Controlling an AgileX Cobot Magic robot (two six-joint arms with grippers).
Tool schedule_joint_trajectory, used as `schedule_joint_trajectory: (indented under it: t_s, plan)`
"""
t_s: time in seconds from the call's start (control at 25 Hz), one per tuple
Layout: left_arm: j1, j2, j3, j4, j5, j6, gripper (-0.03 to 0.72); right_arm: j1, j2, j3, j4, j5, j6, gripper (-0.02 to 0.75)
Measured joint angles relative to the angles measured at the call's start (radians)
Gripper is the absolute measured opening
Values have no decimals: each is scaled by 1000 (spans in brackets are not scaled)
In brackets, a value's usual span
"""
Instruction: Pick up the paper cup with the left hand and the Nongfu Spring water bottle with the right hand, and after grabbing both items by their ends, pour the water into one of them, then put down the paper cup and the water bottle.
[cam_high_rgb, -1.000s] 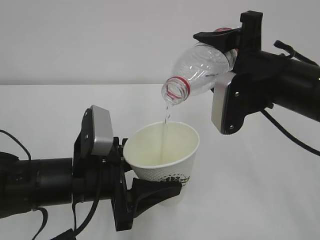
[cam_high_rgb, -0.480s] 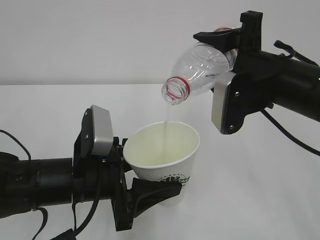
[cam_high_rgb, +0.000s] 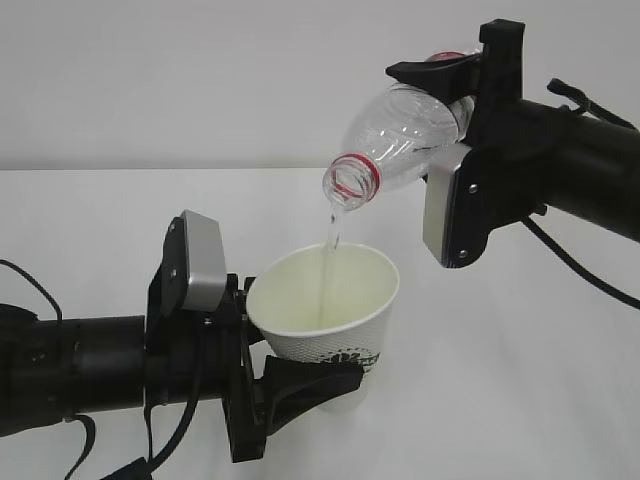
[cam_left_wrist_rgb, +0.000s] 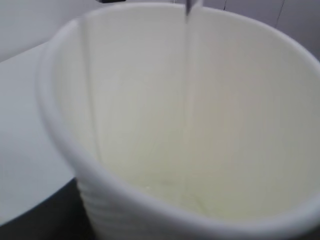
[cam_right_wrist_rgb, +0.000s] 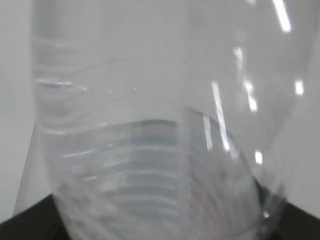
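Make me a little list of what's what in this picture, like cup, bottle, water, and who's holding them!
cup: white paper cup, upright, mouth open, held off the table
cup holder: left hand, clamped around its lower part
bottle: clear water bottle, tipped with its mouth down above the cup
bottle holder: right hand, gripping its back end
water: thin stream falling from bottle into cup
table: white

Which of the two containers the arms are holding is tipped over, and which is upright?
The clear Nongfu Spring water bottle, in the right hand, is tipped mouth-down, pouring water. The white paper cup, in the left hand, sits roughly upright below.
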Motion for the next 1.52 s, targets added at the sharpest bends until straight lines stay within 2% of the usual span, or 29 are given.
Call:
schedule_joint_trajectory:
  t_s: [1.52]
  plan:
    - [0,0,0,-11,0,85,496,0,0,-4,4,0,-2,475]
